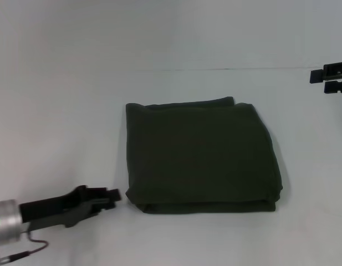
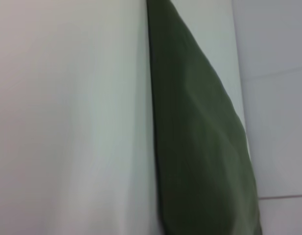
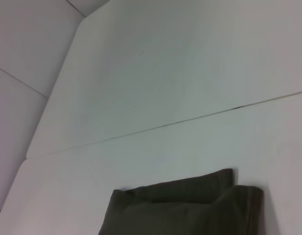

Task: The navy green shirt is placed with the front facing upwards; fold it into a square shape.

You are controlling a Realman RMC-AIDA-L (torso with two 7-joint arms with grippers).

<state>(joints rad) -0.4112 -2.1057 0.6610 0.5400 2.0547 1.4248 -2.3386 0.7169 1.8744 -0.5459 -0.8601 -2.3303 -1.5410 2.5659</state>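
Folded shirt [image 1: 201, 158] lies flat on table [image 1: 60, 111], just beside left gripper [image 1: 112, 197], well apart from right gripper [image 1: 326, 79]; finger state: left cannot tell, right part open.

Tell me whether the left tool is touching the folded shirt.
Apart. The head view shows bare white table between the left tool and the near left corner of the navy green shirt.

You see the navy green shirt [image 1: 201, 158] folded into a thick, roughly square stack, lying flat at the table's [image 1: 60, 122] middle, no print showing.
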